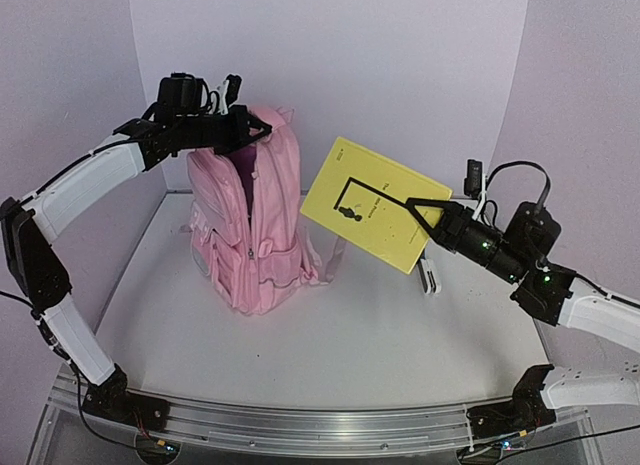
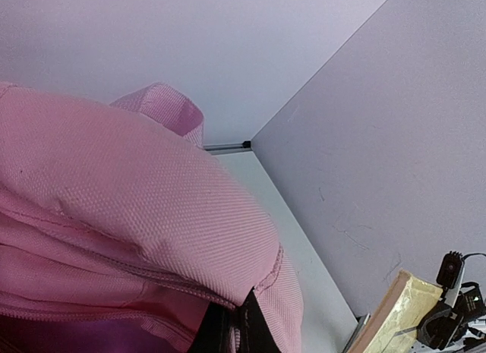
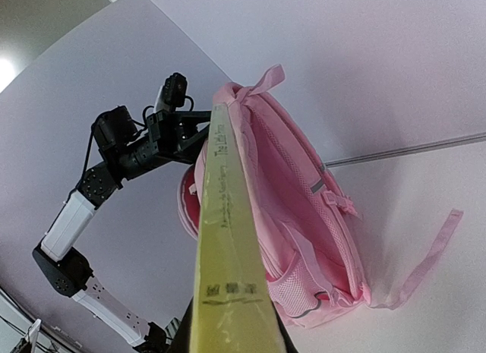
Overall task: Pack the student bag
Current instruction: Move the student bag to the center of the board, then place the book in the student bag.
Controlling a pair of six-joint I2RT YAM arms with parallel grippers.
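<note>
The pink student bag [image 1: 255,225] stands upright at the back left of the table, its main compartment gaping at the top. My left gripper [image 1: 252,133] is at the bag's top, and its black fingers [image 2: 262,326] are shut on the pink fabric edge [image 2: 250,292] beside the zip. My right gripper [image 1: 428,221] holds a yellow book [image 1: 372,200] by its right edge, tilted in the air to the right of the bag and apart from it. From the right wrist the book's spine [image 3: 226,239] points toward the bag [image 3: 304,209].
A small white object [image 1: 430,277] lies on the table under the book. One pink strap [image 3: 429,250] trails from the bag across the table. Pale walls close in the back and both sides. The left arm [image 3: 129,152] reaches over the bag from the left.
</note>
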